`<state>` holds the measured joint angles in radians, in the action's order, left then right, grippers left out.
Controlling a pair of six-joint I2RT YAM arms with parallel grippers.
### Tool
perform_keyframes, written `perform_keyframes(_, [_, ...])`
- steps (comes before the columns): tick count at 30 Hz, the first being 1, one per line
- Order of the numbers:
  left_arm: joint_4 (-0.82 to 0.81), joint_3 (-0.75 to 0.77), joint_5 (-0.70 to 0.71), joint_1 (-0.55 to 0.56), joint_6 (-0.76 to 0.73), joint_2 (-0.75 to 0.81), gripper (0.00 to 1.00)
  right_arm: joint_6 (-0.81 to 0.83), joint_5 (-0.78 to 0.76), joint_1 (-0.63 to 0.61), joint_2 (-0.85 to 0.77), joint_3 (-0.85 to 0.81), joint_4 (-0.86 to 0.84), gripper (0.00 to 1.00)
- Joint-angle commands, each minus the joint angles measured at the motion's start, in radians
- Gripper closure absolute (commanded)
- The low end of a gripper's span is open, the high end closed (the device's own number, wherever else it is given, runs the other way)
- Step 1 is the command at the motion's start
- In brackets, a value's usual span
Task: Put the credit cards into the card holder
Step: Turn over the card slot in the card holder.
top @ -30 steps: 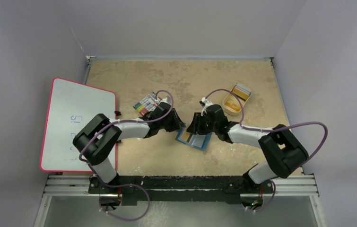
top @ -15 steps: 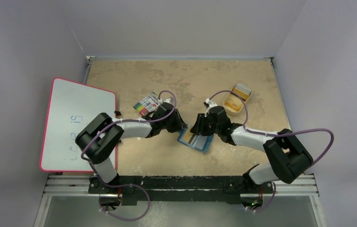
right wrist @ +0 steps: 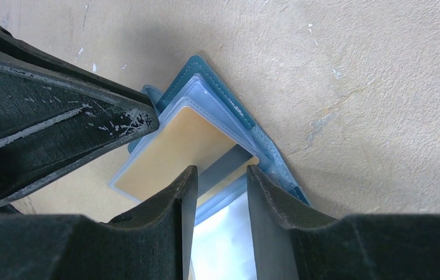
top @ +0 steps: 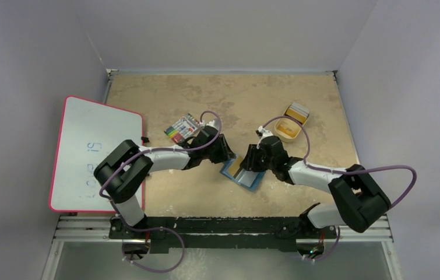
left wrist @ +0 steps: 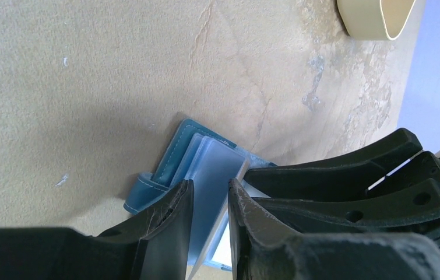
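Observation:
The teal-blue card holder [top: 252,179] lies open on the table between my two grippers. An orange-yellow credit card [top: 242,170] sits in its clear sleeve; in the right wrist view the card [right wrist: 171,149] shows a grey stripe and the holder's teal edge [right wrist: 217,87] frames it. My left gripper [top: 229,154] is at the holder's left side with its jaws narrowly apart around a raised light-blue sleeve leaf [left wrist: 208,169]. My right gripper [top: 249,163] is over the holder's right half, jaws narrowly apart [right wrist: 222,170], above a glossy whitish sleeve.
A shallow tan tray [top: 277,129] with something orange inside stands at the back right, with a yellow-white item [top: 297,111] beside it. A multicoloured striped pack [top: 181,127] lies behind the left arm. A red-edged whiteboard [top: 96,153] lies at the left.
Both grippers have shifted a little to the right and nearer. The card holder has slid slightly right with them. The orange card shows more plainly in the holder.

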<state>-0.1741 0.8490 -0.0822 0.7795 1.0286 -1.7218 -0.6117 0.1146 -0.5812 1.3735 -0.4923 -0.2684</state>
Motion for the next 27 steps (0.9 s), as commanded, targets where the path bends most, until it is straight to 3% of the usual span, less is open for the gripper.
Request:
perform_keyframes(1, [-0.018, 0.044, -0.019, 0.018, -0.010, 0.041, 0.72, -0.014, -0.024, 0.004, -0.008, 0.018, -0.029, 0.61])
perform_keyframes(22, [-0.068, 0.049, -0.054, 0.073, 0.028, 0.040, 0.72, -0.021, -0.031, 0.006, -0.133, 0.044, 0.023, 0.60])
perform_keyframes(27, [0.027, 0.091, 0.002, 0.075, -0.016, 0.036, 0.89, -0.013, -0.045, 0.005, -0.208, 0.001, 0.111, 0.60])
